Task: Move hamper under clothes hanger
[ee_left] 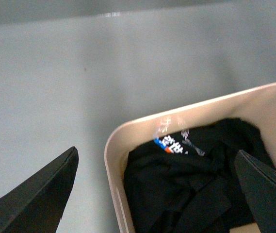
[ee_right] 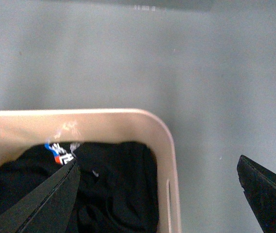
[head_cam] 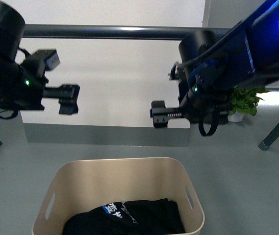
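Hamper (head_cam: 124, 169), beige, rounded corners, slot handles, black garment (head_cam: 129, 218) inside

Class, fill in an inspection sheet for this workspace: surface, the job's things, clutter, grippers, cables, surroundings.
Surface: grey floor, bare around the bin.
Job's things: beige hamper on the floor, black garment inside; dark rack bar runs across above it.
Clutter: nothing seen.
Grippers: left gripper and right gripper both open, empty, raised over the hamper.
Cables: black loop hanging at the right arm.
Surroundings: white wall, potted plant, slanted rack legs.
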You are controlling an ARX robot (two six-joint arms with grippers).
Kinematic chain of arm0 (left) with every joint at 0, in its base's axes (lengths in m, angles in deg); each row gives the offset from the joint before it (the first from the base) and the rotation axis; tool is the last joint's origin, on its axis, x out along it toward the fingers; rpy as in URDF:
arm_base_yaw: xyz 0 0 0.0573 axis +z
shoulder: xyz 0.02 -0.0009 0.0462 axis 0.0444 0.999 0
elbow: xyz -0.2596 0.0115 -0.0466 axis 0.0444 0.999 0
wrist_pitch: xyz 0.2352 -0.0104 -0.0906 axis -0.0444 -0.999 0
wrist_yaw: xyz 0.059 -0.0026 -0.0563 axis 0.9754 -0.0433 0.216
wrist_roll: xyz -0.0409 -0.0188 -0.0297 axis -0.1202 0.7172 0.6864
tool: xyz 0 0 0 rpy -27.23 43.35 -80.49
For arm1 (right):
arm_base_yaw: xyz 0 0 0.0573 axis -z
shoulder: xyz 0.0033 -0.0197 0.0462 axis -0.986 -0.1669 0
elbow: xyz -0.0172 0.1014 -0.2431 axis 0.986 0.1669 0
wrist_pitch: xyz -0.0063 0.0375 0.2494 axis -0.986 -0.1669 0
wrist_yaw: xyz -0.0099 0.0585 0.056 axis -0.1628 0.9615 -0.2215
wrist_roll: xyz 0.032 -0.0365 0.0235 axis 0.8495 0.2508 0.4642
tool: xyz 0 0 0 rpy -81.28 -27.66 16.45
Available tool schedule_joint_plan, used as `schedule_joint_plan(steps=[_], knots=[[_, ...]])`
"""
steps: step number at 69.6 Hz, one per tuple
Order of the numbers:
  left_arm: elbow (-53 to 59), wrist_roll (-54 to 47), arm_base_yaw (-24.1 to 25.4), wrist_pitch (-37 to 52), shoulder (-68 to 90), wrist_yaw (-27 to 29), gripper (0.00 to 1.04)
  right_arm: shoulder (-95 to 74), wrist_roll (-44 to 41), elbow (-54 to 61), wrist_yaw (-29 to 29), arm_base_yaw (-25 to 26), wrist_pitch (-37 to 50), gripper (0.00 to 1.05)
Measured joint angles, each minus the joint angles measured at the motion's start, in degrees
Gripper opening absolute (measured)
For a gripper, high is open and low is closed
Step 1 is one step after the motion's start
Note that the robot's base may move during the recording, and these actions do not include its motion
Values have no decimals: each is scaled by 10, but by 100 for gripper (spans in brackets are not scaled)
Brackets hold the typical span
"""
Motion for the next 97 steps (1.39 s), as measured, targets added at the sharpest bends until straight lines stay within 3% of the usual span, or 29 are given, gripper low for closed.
schedule_joint_plan(steps=[6,21,27,30,39,44,58,61,97], knots=[[0,1,0,21,-46,-10,98,52,-27,17,-29,0,32,97],[110,11,-3,202,-201,-30,98,213,-96,154,-103,-14,246,97],[212,35,-19,297,-288,67,85,261,-96,198,-100,-21,311,94],[273,43,-24,332,-334,96,78,283,-88,229,-83,-20,349,87],[410,51,-25,394,-419,99,58,346,-78,360,-55,-4,428,68],[496,55,-18,421,-441,99,43,390,-75,469,-42,23,472,52],[632,62,11,470,-519,65,2,499,-72,662,2,68,543,11],[657,62,17,477,-539,68,4,524,-72,698,12,76,555,1],[806,62,18,452,-706,65,3,717,-72,900,75,140,555,2]])
